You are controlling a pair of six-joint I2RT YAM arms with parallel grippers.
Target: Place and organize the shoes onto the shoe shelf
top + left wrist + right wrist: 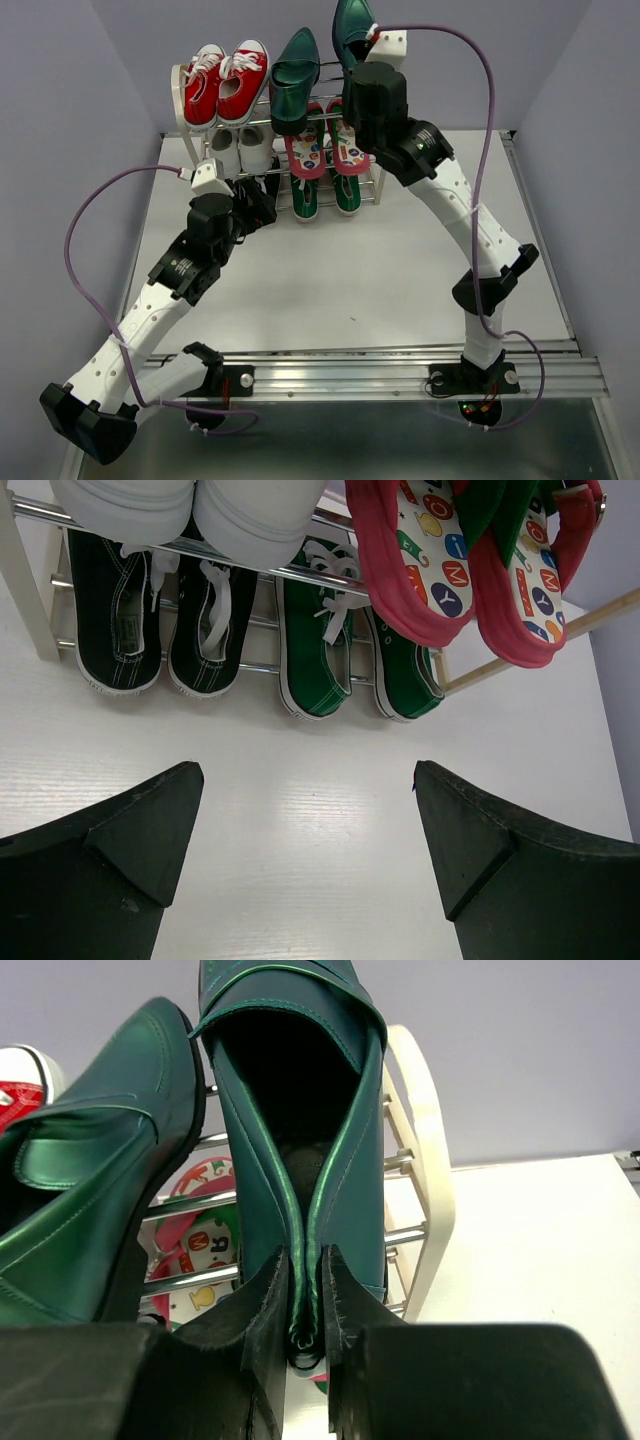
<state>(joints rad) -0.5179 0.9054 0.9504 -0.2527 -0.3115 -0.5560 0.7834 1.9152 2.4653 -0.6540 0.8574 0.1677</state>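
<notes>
The shoe shelf (180,95) stands at the back of the table. One dark-green heel (293,80) rests on its top tier. My right gripper (305,1270) is shut on the pinched back rim of the other heel (290,1110), holding it above the top tier's right end, beside the cream side frame (425,1160). The red-strapped flip-flops (420,570) lie on a middle tier. Below them, the green sneakers (315,650) sit on the bottom tier. My left gripper (308,780) hangs open over bare table in front of the shelf, with nothing between its fingers.
Red sneakers (225,80) fill the top tier's left half. White sneakers (130,505) sit on the tier above black sneakers (110,620) at the lower left. The white table (350,290) stretches in front of the shelf to a metal rail (400,365) at the near edge.
</notes>
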